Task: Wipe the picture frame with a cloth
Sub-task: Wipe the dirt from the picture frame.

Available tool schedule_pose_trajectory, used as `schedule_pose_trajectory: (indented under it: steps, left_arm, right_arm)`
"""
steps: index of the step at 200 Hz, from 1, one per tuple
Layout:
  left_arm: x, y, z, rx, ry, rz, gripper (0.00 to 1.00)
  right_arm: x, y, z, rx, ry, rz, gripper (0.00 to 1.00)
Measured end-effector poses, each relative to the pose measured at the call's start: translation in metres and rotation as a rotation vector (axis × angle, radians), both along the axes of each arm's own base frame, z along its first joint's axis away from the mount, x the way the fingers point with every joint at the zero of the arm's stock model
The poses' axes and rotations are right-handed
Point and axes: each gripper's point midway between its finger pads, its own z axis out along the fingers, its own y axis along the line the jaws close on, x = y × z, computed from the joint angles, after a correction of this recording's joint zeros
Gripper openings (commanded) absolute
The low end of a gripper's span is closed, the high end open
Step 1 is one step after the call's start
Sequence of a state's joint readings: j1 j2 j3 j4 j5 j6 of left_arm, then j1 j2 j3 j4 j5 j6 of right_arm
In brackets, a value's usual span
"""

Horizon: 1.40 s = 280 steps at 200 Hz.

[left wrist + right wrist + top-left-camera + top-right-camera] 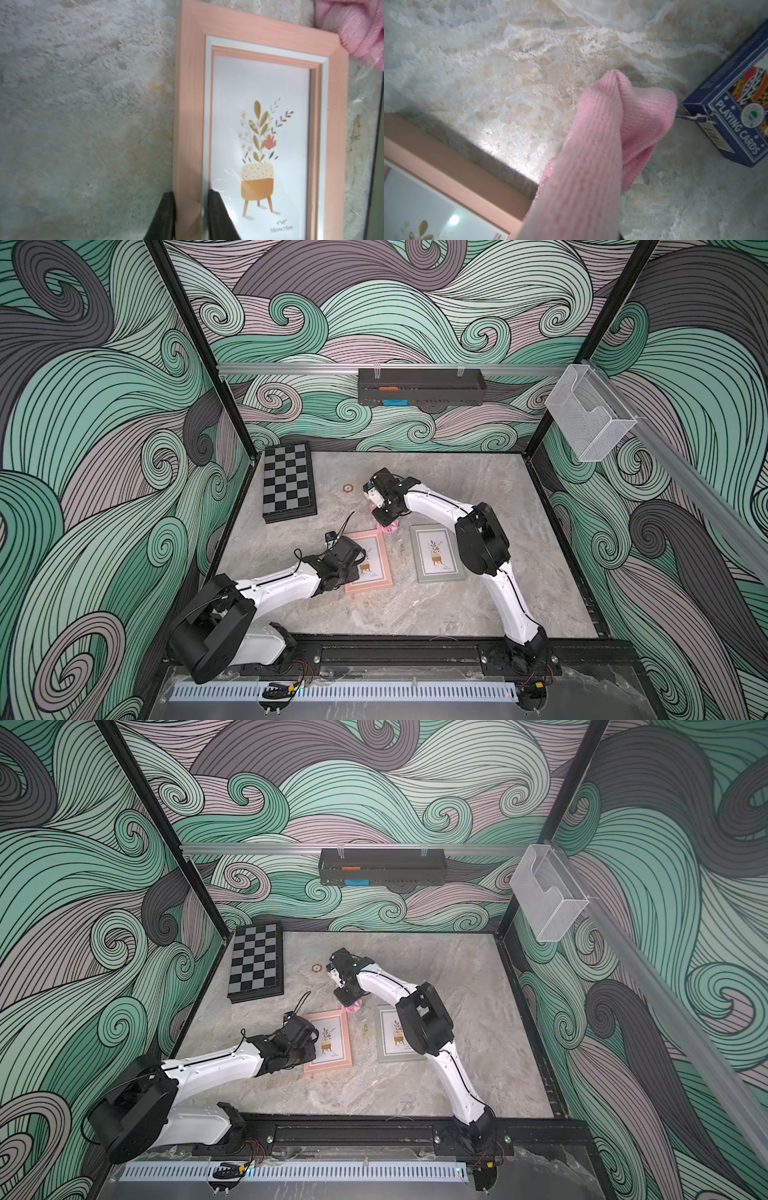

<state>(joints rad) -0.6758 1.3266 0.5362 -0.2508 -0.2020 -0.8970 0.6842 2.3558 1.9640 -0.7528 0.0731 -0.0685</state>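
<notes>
Right gripper (385,521) pinched narrow on the cloth (591,155), which is bunched into a thick fold and hanging under the jaws. Just below and beside that fold, the far corner of the picture frame (376,562); touching it or only over it, impossible to tell. Close on the fold's other side, a box of playing cards (737,116) lying on the counter (415,610). Further out, near the same arm's elbow, a second frame (436,553).

Left gripper (190,215) closed on the picture frame's long side rail, one finger on the counter side, one on the glass, near the corner diagonally opposite the cloth.

Wiping apparently not yet under way. Risks from here:
- Only a narrow wad on offer, so could skim one strip of glass and miss the rest.
- Pressing hard could twist the frame out of the left gripper's thin pinch, or slide it across the counter.
- Could snag on the raised rim and slip from the right gripper.
- Sweeping wide could catch the card box with the loose tail and drag it.
- Running the full length could bump the finger resting on the glass.
</notes>
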Motion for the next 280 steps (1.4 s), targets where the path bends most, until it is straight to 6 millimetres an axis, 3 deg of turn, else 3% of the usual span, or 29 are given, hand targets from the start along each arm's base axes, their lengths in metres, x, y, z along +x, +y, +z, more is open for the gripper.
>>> schedule_pose_trajectory:
  steps: [44,110,136,184,219,237,259,280]
  left_arm:
    - [0.002,-0.001,0.000,0.018,0.021,-0.001,0.07]
    - [0.011,-0.016,0.000,0.045,0.054,-0.020,0.06]
    - [0.016,-0.017,0.000,0.042,0.048,0.009,0.06]
    - [0.018,-0.017,0.000,0.043,0.047,0.029,0.06]
    - [0.019,-0.017,0.000,0.046,0.049,0.030,0.06]
    - [0.019,-0.017,0.000,0.047,0.046,0.030,0.06]
    - [0.019,-0.017,0.000,0.046,0.046,0.029,0.05]
    - [0.020,-0.018,-0.001,0.040,0.041,0.028,0.05]
  right_arm:
    - [-0.004,-0.002,-0.001,-0.014,-0.008,0.000,0.16]
    - [-0.033,-0.039,0.009,-0.064,-0.011,-0.063,0.16]
    - [-0.067,-0.048,-0.001,-0.089,0.069,-0.057,0.16]
    - [-0.111,-0.052,-0.004,-0.071,0.114,-0.071,0.16]
    - [-0.171,-0.060,-0.004,-0.086,0.151,-0.070,0.16]
    - [-0.189,-0.066,-0.004,-0.098,0.168,-0.076,0.16]
    - [-0.184,-0.066,-0.002,-0.111,0.178,-0.094,0.16]
    - [-0.155,-0.056,-0.001,-0.117,0.171,-0.117,0.15]
